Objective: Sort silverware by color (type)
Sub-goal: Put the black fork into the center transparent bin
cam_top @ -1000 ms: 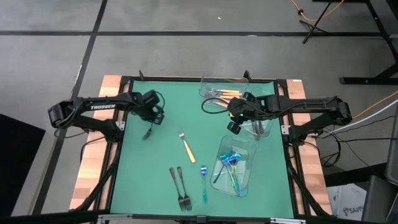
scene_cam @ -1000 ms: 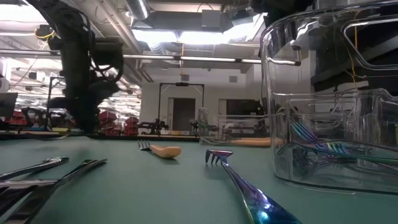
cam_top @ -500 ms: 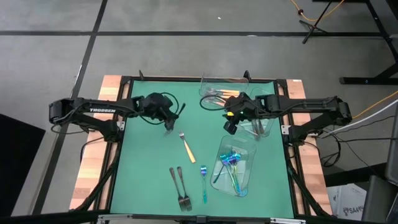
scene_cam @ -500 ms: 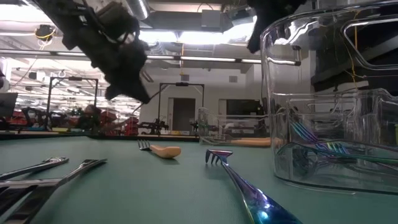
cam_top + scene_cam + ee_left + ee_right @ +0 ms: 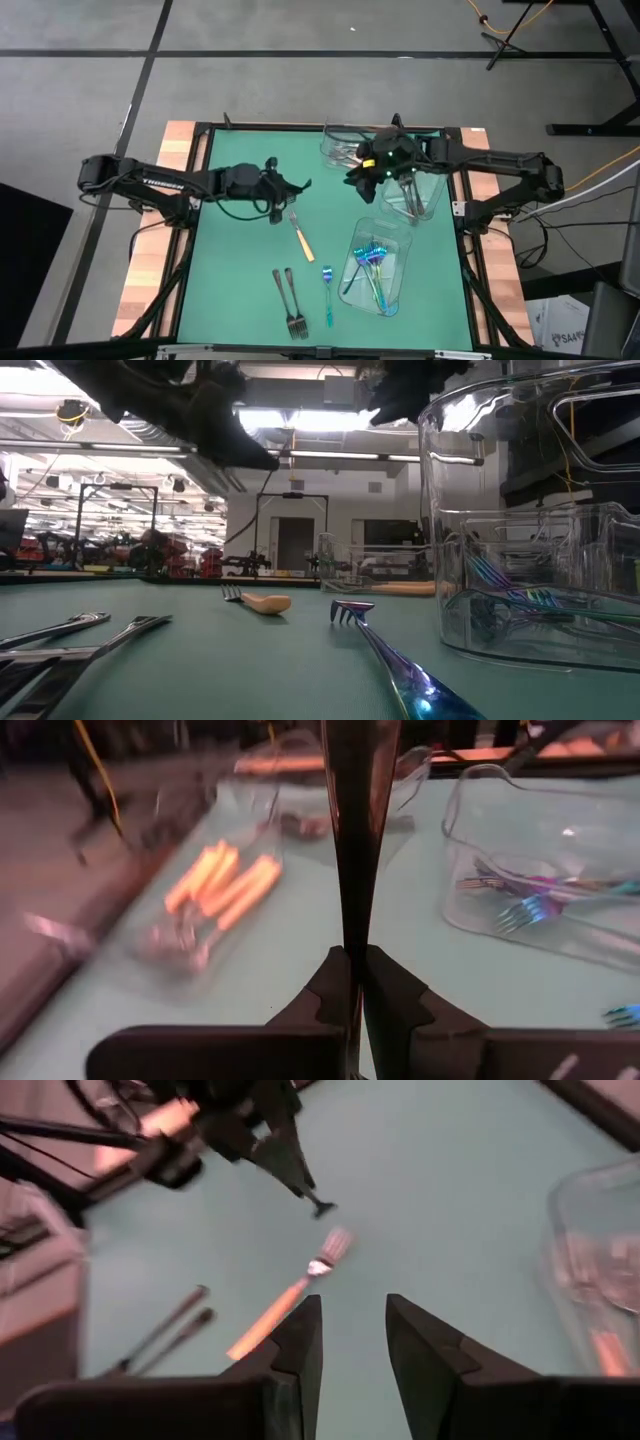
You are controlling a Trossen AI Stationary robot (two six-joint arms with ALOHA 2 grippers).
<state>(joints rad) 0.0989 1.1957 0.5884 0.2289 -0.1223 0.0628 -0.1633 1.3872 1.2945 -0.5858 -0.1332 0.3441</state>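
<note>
The left gripper (image 5: 296,187) has its fingers pinched on a dark fork (image 5: 357,840), held above the mat near the orange-handled fork (image 5: 301,238). I think it should carry it to the right gripper and hand it over. The right gripper (image 5: 356,178) hovers there, fingers parted, holding nothing

Table (image 5: 240,270): we see a green mat on it, framed in black, with wooden edges showing at both sides.
Clear trays: we count three — one (image 5: 340,145) at the far edge, one (image 5: 422,195) just beside it toward the right, and one (image 5: 385,265) nearer the front right.
Floor (image 5: 90,100): grey, crossed by dark lines — we note cables (image 5: 600,170) along the right side.
Room behind: we see ceiling lights (image 5: 300,420) and a doorway (image 5: 292,540).
</note>
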